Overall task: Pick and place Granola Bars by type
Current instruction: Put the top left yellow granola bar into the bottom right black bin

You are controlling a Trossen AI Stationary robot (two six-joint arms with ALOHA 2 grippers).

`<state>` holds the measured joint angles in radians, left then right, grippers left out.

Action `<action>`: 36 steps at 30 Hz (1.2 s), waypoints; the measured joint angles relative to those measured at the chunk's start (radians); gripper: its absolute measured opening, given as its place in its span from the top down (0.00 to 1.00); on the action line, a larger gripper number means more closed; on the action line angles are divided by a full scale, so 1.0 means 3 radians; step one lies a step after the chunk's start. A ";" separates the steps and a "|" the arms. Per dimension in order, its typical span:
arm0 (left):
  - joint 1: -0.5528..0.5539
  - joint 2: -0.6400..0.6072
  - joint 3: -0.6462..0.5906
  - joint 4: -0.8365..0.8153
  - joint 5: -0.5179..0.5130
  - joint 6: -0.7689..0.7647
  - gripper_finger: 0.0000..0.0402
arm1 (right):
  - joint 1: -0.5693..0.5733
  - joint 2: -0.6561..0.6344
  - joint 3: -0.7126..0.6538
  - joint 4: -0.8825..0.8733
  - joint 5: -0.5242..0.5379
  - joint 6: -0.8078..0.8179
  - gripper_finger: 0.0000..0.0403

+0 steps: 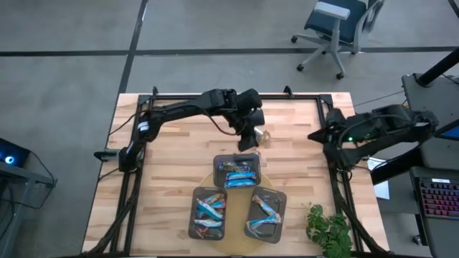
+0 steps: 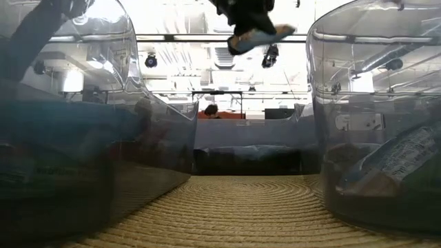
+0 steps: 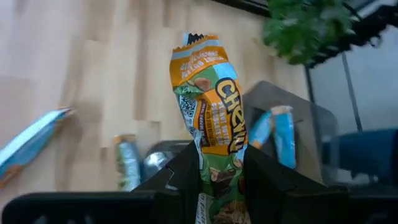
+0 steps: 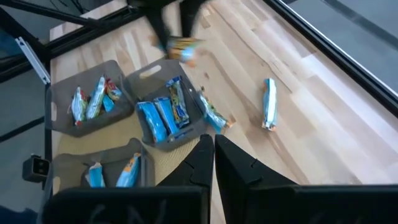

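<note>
Surface (image 1: 179,143): light wood planks, black frame round edge. Round woven mat (image 2: 234,207) at 6 o'clock w/ three dark grey trays (image 1: 238,172) on it, wrapped bars (image 1: 240,176) inside (mostly blue). Two bars loose on wood.

L claw (image 3: 221,177): above centre, clamped on orange-green granola bar (image 3: 208,106), held off the surface.

R claw (image 4: 213,152): at 3 o'clock edge, fingers pressed together, holding nothing.

Room: grey floor, blue office chair (image 1: 333,25) at 1 o'clock; plant (image 1: 326,229) at 5 o'clock.
</note>
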<state>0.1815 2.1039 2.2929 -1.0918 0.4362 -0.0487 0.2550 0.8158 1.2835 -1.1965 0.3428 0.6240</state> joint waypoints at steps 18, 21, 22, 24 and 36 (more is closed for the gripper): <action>-0.0861 -0.0188 0.0036 0.0299 0.0062 0.0253 0.79 | 0.0000 -0.0182 -0.0003 -0.0141 -0.0002 0.0014 0.98; -0.0943 -0.0188 0.0036 0.0368 0.0060 0.0181 0.79 | 0.0000 -0.0154 -0.0003 -0.0141 -0.0001 0.0012 0.98; -0.0968 -0.0188 0.0035 0.0406 0.0060 0.0163 0.79 | 0.0000 -0.0151 -0.0003 -0.0140 -0.0001 0.0012 0.98; -0.1004 -0.0188 0.0034 0.0472 0.0060 0.0127 0.79 | 0.0000 -0.0121 -0.0004 -0.0141 0.0002 0.0014 0.98; -0.1169 -0.0186 -0.0080 0.1127 0.0052 -0.0044 0.79 | 0.0000 -0.0073 -0.0009 -0.0139 0.0060 0.0007 0.98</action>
<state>-0.1690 2.0482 2.2689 -0.7538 0.4520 -0.0618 0.2550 0.7940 1.2808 -1.2383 0.3609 0.6262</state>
